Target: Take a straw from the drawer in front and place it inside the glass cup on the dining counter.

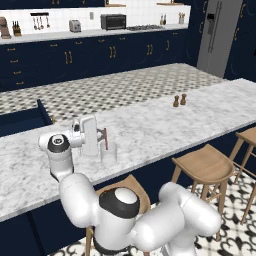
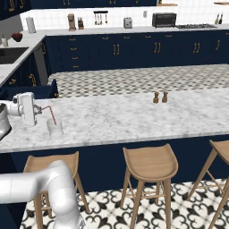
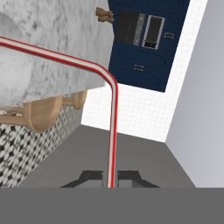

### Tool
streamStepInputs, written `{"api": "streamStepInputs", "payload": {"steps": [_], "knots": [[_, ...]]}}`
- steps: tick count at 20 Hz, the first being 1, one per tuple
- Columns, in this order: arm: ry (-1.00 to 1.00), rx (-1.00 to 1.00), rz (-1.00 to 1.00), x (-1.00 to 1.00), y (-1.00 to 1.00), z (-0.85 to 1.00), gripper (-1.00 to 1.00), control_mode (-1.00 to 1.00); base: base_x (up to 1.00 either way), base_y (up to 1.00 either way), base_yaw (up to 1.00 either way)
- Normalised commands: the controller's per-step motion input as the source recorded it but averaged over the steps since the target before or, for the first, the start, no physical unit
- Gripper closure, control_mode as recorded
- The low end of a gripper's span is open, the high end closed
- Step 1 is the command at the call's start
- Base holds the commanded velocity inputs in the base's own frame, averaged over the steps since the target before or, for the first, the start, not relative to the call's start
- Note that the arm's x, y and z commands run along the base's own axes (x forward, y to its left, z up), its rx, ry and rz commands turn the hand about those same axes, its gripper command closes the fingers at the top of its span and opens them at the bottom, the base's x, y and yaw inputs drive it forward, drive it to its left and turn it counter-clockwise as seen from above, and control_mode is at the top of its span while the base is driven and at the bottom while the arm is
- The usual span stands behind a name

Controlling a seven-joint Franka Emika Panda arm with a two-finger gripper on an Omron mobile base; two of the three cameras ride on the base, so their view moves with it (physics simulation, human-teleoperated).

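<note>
My gripper (image 1: 101, 134) (image 2: 39, 111) lies sideways just above the dining counter (image 1: 165, 125) (image 2: 120, 118), shut on the short end of the straw (image 1: 105, 139) (image 2: 52, 115). The straw is red-and-white and bent at a corner. Its long part slants down into the glass cup (image 1: 108, 154) (image 2: 55, 129), which stands upright right beside the hand near the counter's front edge. In the hand view the straw (image 3: 113, 131) rises from between the fingertips (image 3: 89, 176), then turns left across the marble. Behind the counter at the left, the navy drawer (image 1: 22, 121) (image 2: 33, 91) stands pulled out.
Two small brown shakers (image 1: 179, 100) (image 2: 160, 97) stand farther along the marble. Wooden stools (image 1: 207, 165) (image 2: 150, 163) line the counter's near side. Navy cabinets with appliances run along the back wall, and a steel fridge (image 1: 215, 35) stands at the right.
</note>
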Motion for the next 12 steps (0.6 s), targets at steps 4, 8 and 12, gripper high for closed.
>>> {"api": "streamStepInputs", "payload": {"steps": [4, 8, 12], "knots": [[0.01, 0.0, 0.0, 0.39, 0.0, -0.18, 1.0, -1.0, 0.0, 0.0, 0.0], [0.0, 0.0, 0.0, 0.23, 0.0, -0.02, 1.0, -1.0, 0.0, 0.0, 0.0], [0.0, 0.0, 0.0, -0.13, 0.01, 0.0, 1.0, -1.0, 0.0, 0.0, 0.0]]}}
